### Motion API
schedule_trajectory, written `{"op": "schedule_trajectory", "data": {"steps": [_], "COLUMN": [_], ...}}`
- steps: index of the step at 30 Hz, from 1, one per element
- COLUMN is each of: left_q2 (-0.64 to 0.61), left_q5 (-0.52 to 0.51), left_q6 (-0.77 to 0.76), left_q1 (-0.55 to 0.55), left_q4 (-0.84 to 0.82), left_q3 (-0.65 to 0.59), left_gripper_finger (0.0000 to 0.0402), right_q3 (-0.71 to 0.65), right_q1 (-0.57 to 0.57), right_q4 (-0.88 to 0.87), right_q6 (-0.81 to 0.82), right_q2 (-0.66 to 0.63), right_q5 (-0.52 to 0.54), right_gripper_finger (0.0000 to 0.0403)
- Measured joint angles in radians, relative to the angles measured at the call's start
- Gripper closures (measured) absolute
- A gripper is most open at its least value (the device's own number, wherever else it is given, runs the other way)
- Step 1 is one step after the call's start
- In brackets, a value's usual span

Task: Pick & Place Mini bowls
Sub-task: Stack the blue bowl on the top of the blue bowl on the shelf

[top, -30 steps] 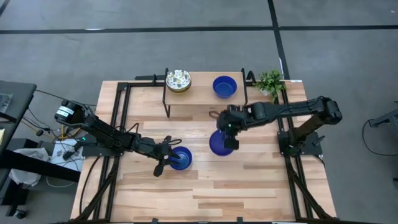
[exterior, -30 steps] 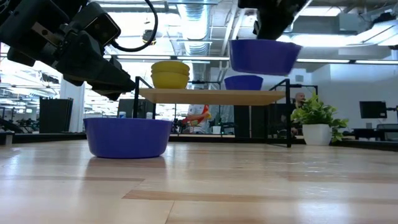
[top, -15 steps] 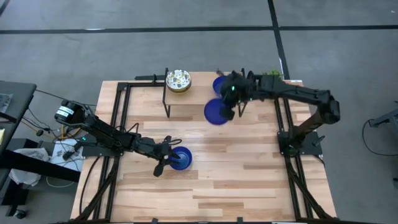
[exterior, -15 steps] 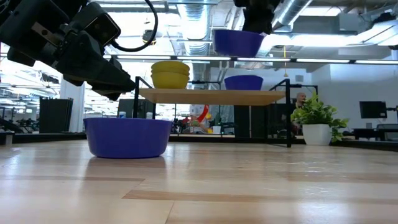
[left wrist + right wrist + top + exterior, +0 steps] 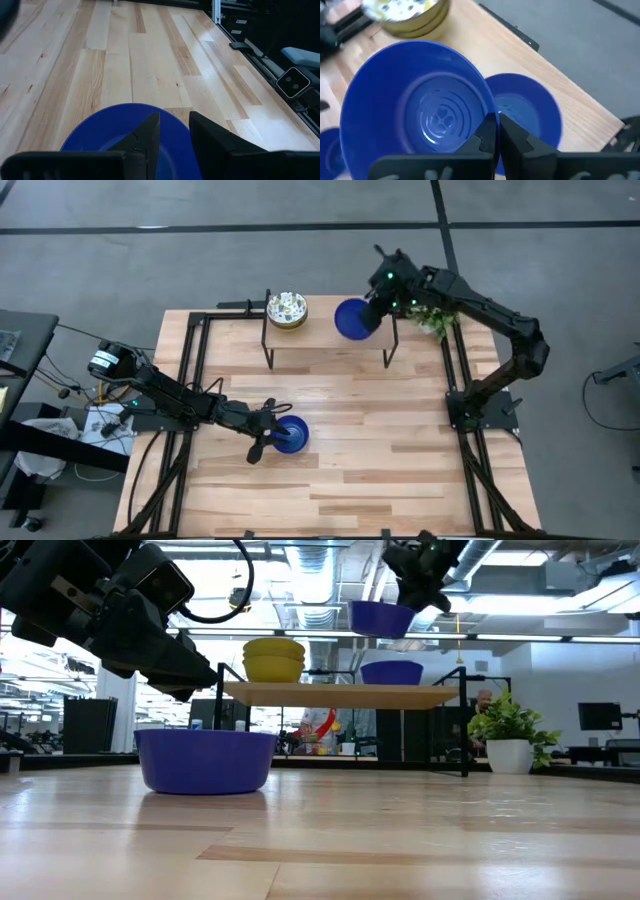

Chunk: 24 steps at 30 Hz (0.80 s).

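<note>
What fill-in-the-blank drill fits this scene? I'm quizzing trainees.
1. The right gripper carries a ____ bowl above the shelf.
2. The left gripper is at the blue bowl on the ____.
3. The stacked patterned bowls sit on the ____.
Answers: blue; table; shelf
</note>
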Motion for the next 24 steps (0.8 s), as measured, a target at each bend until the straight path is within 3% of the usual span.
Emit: {"op": "schedule_trajectory", "data": {"steps": [11,24], "left_q2": [0.0,0.0], "left_q5": [0.0,0.0], "left_q6": [0.0,0.0], "left_q1": [0.0,0.0], "left_q4": [0.0,0.0], "left_q3": [0.0,0.0], "left_gripper_finger": [0.0298,0.0298], "right_q3": [0.0,0.0], "right_q1": [-0.164,-0.245], "right_q4": [-0.008,-0.087], "right_q6": [0.139,0.132], "right_q2": [0.006,0.073], "right_q5": [-0.091,-0.135], "right_gripper_finger": [0.0403,0.0403]}}
